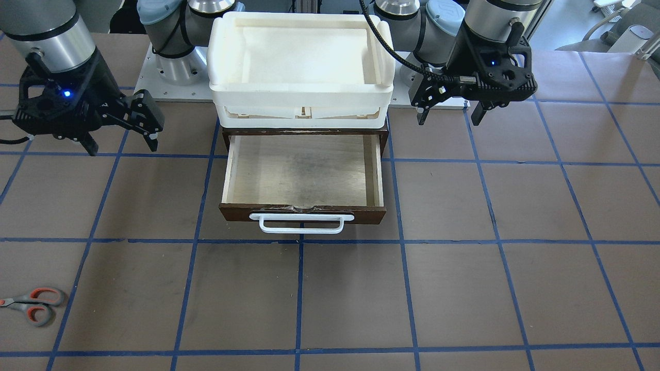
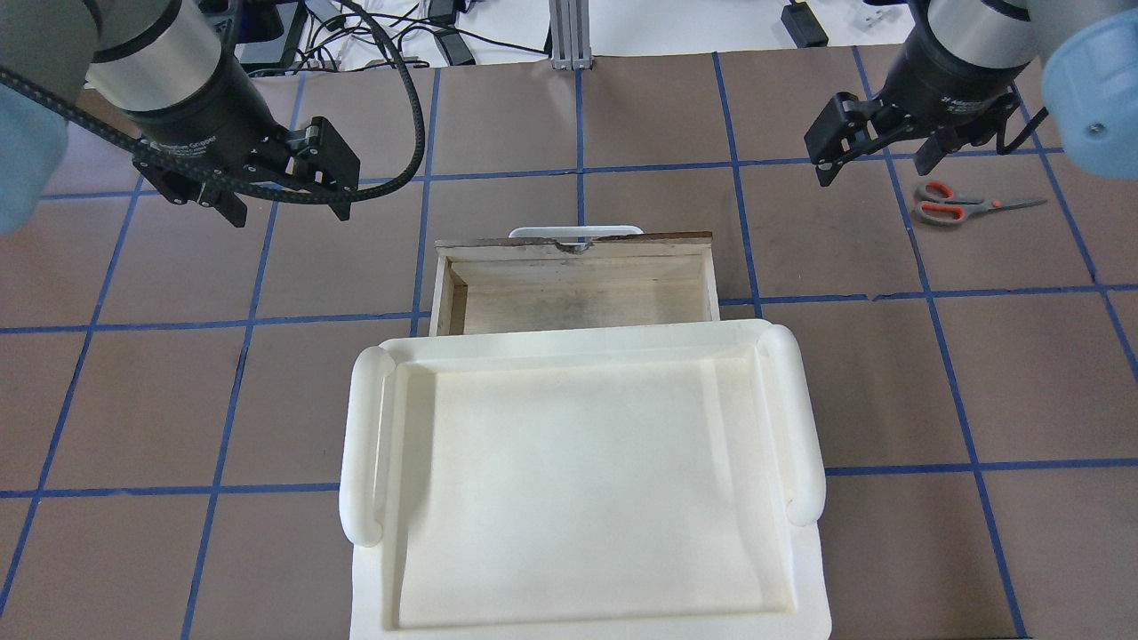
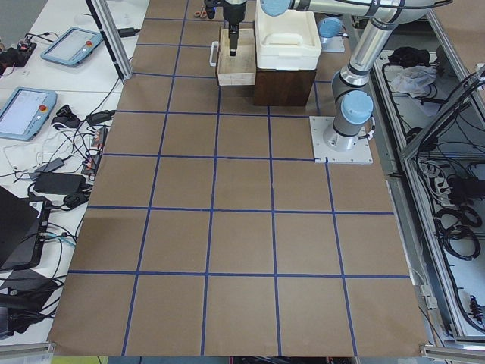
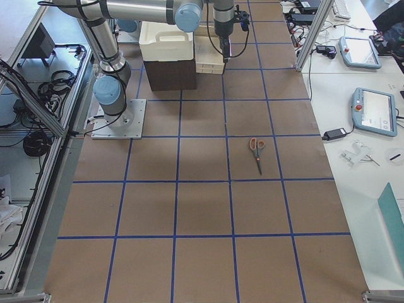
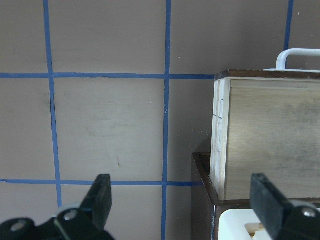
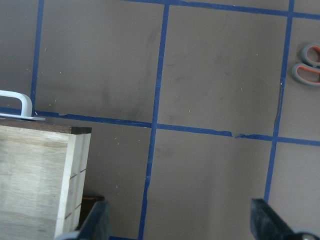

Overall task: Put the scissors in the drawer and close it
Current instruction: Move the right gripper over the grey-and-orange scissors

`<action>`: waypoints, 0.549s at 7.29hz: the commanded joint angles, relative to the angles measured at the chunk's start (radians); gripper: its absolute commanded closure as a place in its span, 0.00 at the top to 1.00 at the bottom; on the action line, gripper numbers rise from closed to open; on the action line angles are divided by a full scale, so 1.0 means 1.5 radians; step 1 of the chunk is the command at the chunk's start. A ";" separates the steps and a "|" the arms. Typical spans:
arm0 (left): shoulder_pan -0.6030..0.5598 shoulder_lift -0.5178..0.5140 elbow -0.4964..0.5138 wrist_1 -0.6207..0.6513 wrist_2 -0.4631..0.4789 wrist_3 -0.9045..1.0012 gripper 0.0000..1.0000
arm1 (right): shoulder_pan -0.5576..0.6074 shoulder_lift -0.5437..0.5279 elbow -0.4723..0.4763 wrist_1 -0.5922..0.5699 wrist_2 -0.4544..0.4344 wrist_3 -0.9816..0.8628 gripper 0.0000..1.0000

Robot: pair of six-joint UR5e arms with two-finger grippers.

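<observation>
Gaping empty are left end effector [image 2: 290, 216], right end effector [image 2: 873, 172]; front view crops scissors [image 2: 969, 205].

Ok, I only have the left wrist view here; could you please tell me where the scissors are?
Observer: The scissors lie flat on the table on the robot's right side, apart from the drawer.
Operator: Thanks. Is anything inside the drawer?
Observer: No, the front view shows its whole floor bare.
Operator: And the right tool?
Observer: The right tool is open, holding nothing, above the table and apart from the scissors.
</observation>
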 commanded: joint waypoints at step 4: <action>0.000 -0.001 0.000 0.000 -0.002 0.000 1.00 | -0.139 0.094 0.000 -0.108 -0.010 -0.539 1.00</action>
